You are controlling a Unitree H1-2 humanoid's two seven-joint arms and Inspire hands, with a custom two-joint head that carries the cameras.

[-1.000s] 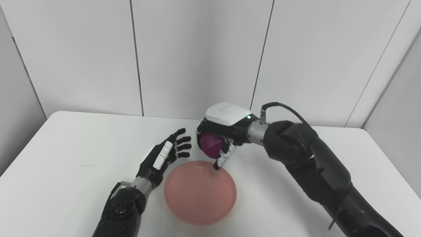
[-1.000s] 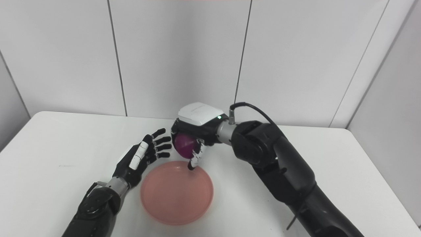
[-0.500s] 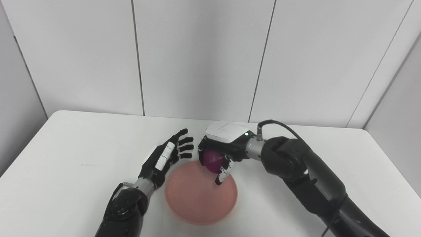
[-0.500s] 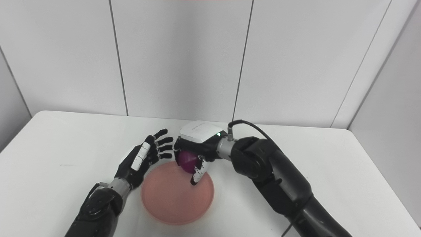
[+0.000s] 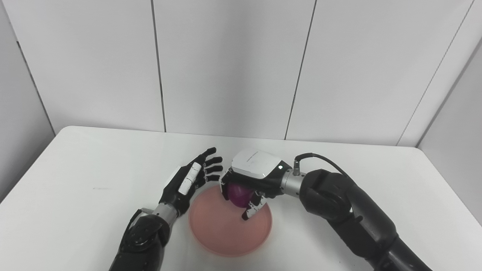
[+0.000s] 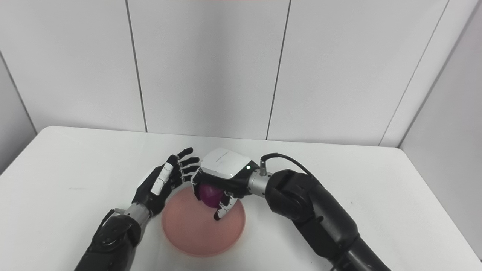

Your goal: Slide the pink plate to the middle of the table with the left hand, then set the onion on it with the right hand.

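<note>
R hand (image 5: 246, 188) curled round onion (image 5: 238, 193), low over pink plate (image 5: 211, 237) for release. L hand (image 5: 188, 180) empty, fingers spread, beside rim, clear of drop.

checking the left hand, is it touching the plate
No, the left hand is open beside the plate, clear of its rim.

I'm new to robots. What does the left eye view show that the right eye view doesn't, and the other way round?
Only the left eye view: a wider slice of the grey left side wall.
Only the right eye view: more of the right side wall and more bare table beyond the right arm.
Both: the right hand, fingers closed on the purple onion, low over the pink plate; the left hand is open beside the plate.
</note>
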